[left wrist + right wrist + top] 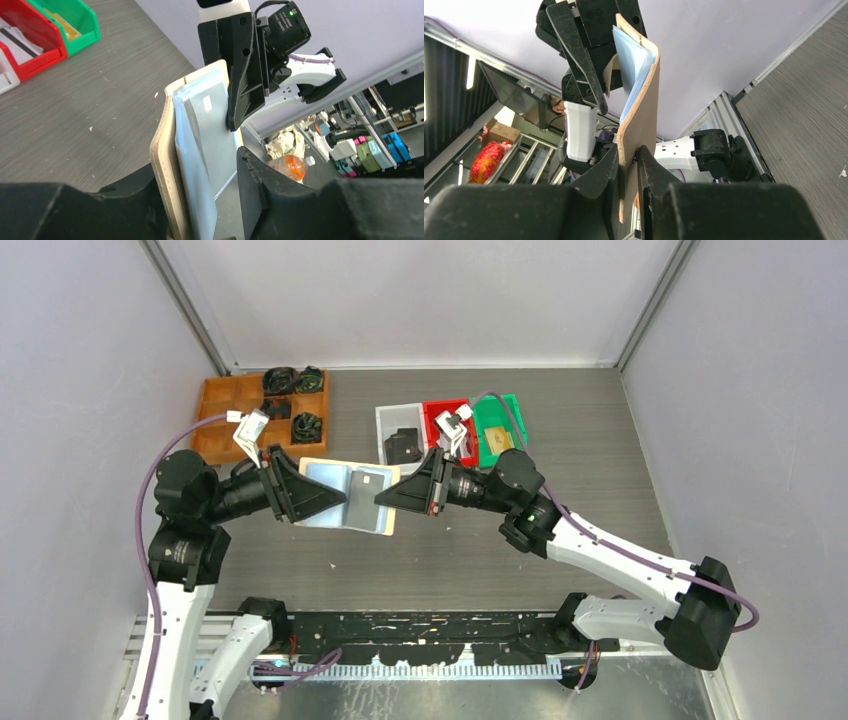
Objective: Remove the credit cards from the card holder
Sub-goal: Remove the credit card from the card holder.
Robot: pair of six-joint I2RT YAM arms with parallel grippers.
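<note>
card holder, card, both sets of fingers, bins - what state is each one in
card holder: open, held in the air
grey card: in its pocket, not yet out
right fingers: clamped on the holder's tan edge
left fingers: astride the holder's other edge, grip unclear
red bin: holds a striped card
green bin: holds a flat tan item

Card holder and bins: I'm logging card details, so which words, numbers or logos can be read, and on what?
No text is legible in any view.
Grey card in the card holder: small pale patch, unreadable.
Striped card in the red bin: no readable print.
</note>
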